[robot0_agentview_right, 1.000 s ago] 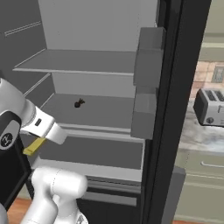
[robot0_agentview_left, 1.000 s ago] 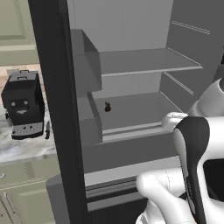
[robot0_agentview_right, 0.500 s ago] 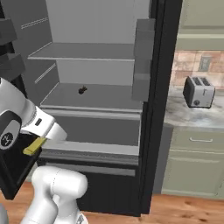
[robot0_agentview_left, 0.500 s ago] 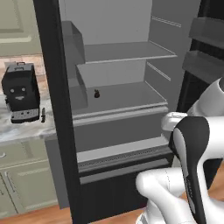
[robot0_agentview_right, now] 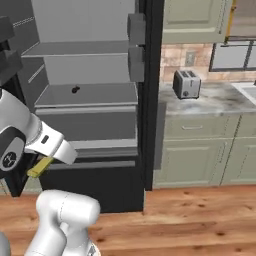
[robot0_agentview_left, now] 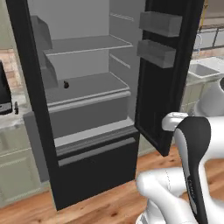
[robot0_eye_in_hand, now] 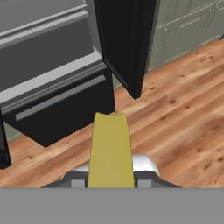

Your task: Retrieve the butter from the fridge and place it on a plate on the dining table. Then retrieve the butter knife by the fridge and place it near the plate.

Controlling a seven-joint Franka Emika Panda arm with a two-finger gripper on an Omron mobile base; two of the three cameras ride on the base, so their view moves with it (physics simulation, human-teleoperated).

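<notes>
Pinching the butter (robot0_eye_in_hand: 110, 148) lengthwise, gripper (robot0_eye_in_hand: 109, 180) low before the open fridge (robot0_agentview_left: 96, 131)

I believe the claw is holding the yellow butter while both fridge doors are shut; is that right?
Not quite. The claw does hold the butter, but the fridge doors stand open: the left base view shows its pale shelves and door bins exposed. The rest of your statement holds.
</notes>
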